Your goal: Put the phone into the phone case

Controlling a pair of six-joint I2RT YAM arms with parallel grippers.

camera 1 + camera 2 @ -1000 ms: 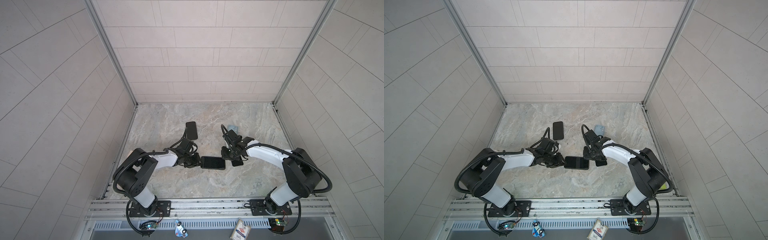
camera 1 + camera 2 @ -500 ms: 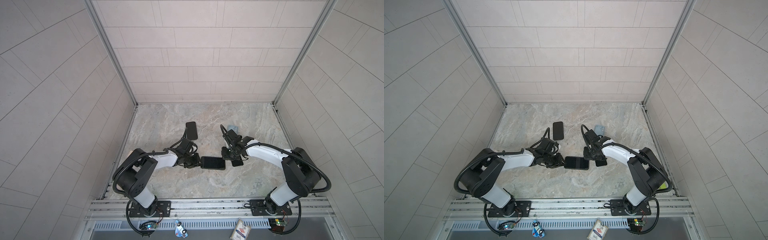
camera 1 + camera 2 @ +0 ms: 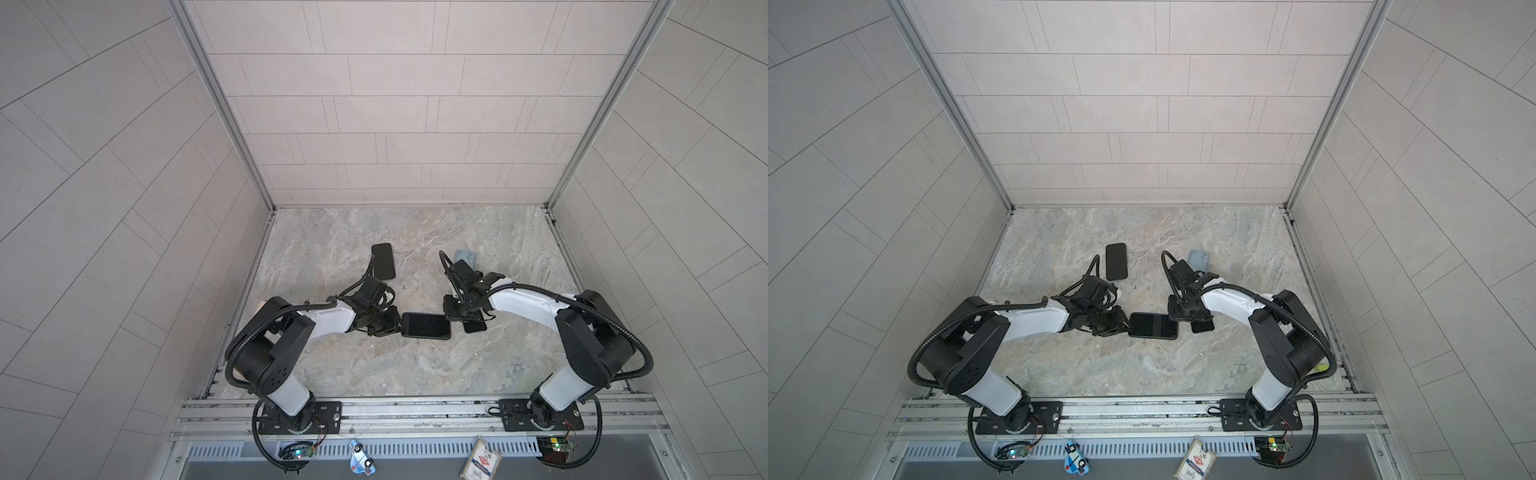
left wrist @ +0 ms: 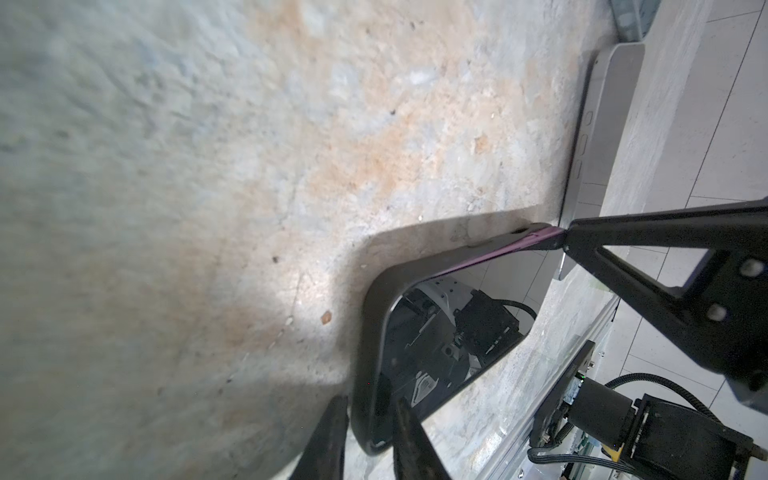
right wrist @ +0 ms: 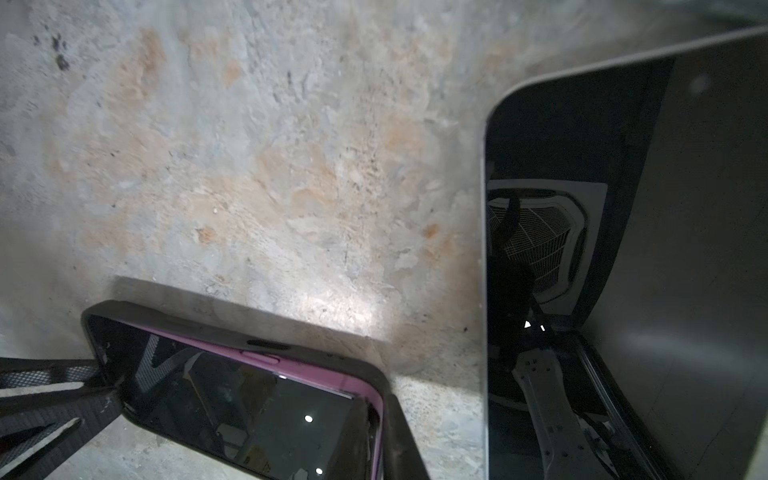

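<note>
In both top views a black phone case with the phone in it lies flat at mid-table between my two grippers. The phone has a dark screen and a pink edge, which shows inside the case's rim along one long side. My left gripper is shut on the case's left end. My right gripper is shut on the right end, one finger on the screen and one outside the case's wall.
A second dark phone with a silver edge lies just right of the case, partly under the right gripper. A black phone lies behind the left arm. A grey-blue case lies behind the right wrist.
</note>
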